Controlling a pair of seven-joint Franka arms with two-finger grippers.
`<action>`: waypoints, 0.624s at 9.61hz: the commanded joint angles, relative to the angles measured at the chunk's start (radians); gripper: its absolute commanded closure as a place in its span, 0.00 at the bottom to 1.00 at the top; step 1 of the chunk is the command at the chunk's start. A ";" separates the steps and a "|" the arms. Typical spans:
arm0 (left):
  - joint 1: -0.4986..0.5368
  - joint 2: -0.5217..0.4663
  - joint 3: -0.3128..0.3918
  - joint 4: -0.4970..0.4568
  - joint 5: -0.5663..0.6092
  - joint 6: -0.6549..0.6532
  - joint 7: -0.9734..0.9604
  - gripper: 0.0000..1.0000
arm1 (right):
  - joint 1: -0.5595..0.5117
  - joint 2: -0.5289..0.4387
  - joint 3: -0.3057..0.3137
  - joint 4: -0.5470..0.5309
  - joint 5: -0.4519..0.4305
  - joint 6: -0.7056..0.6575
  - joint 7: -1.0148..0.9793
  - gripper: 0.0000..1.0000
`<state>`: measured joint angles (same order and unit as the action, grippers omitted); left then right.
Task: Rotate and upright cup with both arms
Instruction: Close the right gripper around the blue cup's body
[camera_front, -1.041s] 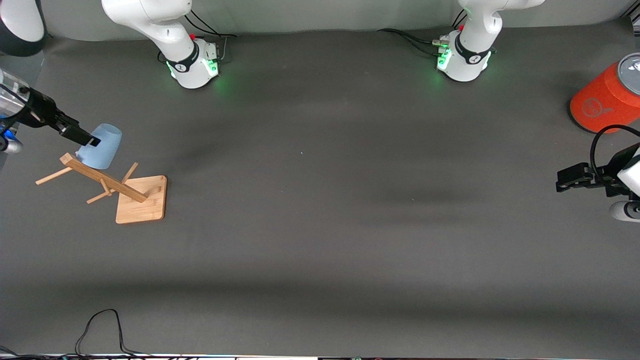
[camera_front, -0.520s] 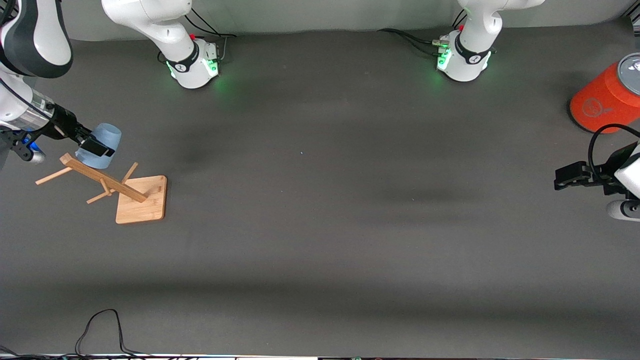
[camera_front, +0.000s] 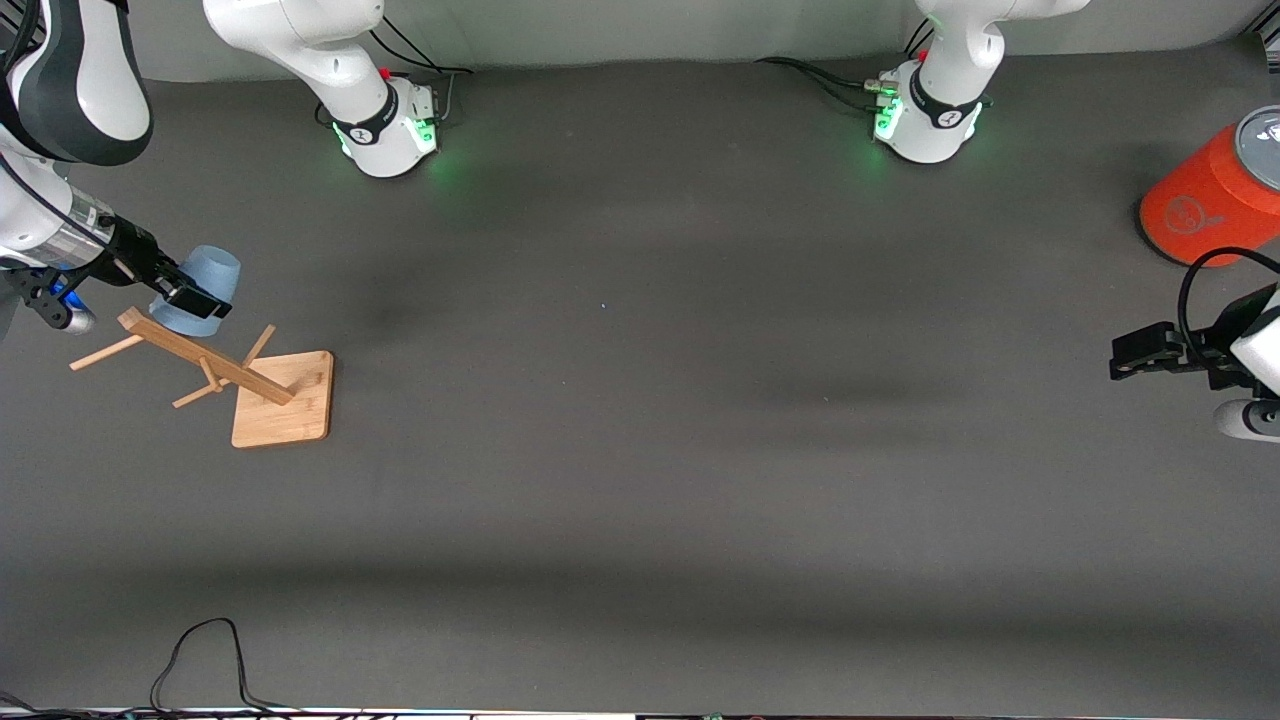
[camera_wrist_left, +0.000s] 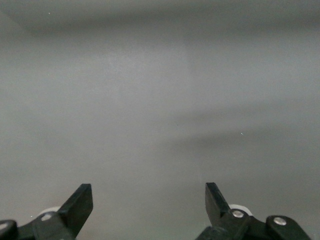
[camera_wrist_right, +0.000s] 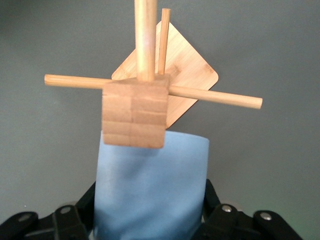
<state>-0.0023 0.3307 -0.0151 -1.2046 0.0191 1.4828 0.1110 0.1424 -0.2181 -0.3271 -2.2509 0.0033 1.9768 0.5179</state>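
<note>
Front view has the right gripper (camera_front: 185, 296) clamped on the pale-blue cup (camera_front: 203, 297), which is still on the wooden rack (camera_front: 225, 377), beside the top end of its slanted post. Over at the left arm's end, the left gripper (camera_front: 1135, 357) waits with fingers spread apart, the orange container (camera_front: 1205, 203) near it. Right wrist view adds what the high camera misses: the rack's square post end (camera_wrist_right: 134, 111) overlaps the cup (camera_wrist_right: 152, 192) held between the fingers (camera_wrist_right: 217, 207). Left wrist view shows only bare table (camera_wrist_left: 160, 100) past its parted fingers (camera_wrist_left: 77, 205).
</note>
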 joint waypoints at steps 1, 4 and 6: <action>-0.007 0.002 0.004 0.020 -0.004 -0.026 0.016 0.00 | 0.005 -0.004 -0.004 0.005 0.003 0.004 0.013 0.62; -0.002 0.002 0.004 0.019 -0.004 -0.026 0.018 0.00 | 0.025 -0.055 0.010 0.025 0.003 -0.079 0.031 0.62; 0.001 0.002 0.004 0.020 -0.005 -0.026 0.019 0.00 | 0.078 -0.122 0.010 0.027 0.001 -0.151 0.094 0.62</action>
<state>-0.0021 0.3308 -0.0151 -1.2046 0.0186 1.4827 0.1117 0.1841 -0.2759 -0.3167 -2.2247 0.0035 1.8740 0.5575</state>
